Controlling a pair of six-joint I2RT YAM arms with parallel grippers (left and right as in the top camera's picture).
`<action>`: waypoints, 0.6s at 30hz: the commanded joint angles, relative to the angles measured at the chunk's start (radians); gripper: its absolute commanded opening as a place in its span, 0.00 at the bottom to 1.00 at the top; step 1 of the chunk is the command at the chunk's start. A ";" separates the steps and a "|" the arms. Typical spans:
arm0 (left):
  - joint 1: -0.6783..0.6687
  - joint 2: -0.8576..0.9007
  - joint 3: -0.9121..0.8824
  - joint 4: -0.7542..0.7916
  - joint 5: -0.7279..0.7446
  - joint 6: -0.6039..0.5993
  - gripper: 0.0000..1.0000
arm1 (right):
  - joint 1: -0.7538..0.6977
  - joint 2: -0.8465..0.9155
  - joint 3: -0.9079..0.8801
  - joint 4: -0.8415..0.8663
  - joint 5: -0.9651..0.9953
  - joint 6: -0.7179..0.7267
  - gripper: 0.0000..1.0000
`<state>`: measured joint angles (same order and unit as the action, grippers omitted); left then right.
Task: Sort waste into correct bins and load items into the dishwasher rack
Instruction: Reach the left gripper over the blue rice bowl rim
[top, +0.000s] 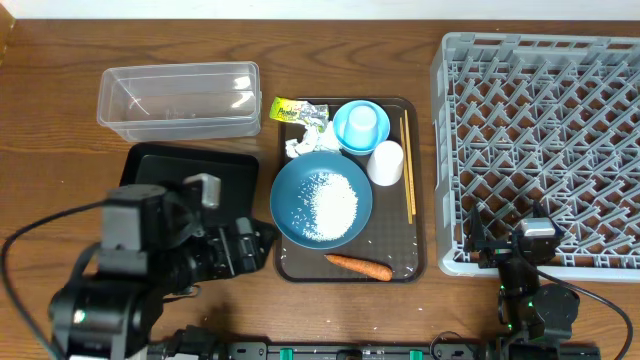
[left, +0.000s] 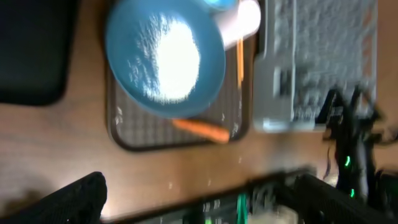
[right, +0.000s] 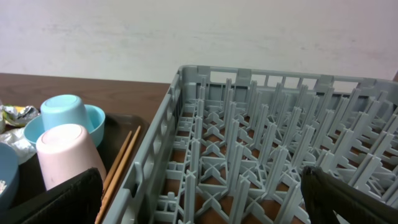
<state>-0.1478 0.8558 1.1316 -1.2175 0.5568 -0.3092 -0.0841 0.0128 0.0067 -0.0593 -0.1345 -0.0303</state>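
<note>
The large blue dish (top: 322, 198) holds white rice (top: 331, 203) on a brown serving tray (top: 415, 262). On this tray also lie the carrot (top: 358, 266), tissue (top: 299, 146), wrapper (top: 294, 111), chopsticks (top: 408, 165), white-pinkish cup (top: 385, 162), and the light-blue cup (top: 361, 122) upside down in the small bowl (top: 342, 133). My left gripper (top: 262, 238) is open and empty, left of the dish and high above the black tray's front right corner. My right gripper (top: 497, 240) is open and empty at the grey rack's (top: 545, 120) front left corner (right: 205, 205).
The clear box (top: 178, 100) stands at the back left. The black tray (top: 185, 170) lies in front of it, partly under my left arm. In the right wrist view the pinkish cup (right: 68, 155) and chopsticks (right: 121, 165) lie just left of the rack wall (right: 155, 155).
</note>
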 joint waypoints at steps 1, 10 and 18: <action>-0.110 0.091 0.035 -0.037 -0.091 0.027 0.98 | 0.020 -0.002 -0.001 -0.004 0.003 -0.008 0.99; -0.419 0.434 0.142 -0.006 -0.424 -0.083 0.98 | 0.020 -0.002 -0.001 -0.004 0.003 -0.008 0.99; -0.467 0.552 0.142 0.210 -0.426 -0.254 0.98 | 0.020 -0.002 -0.001 -0.004 0.003 -0.008 0.99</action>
<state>-0.6109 1.3861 1.2461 -1.0302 0.1707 -0.4320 -0.0841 0.0128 0.0067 -0.0593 -0.1345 -0.0303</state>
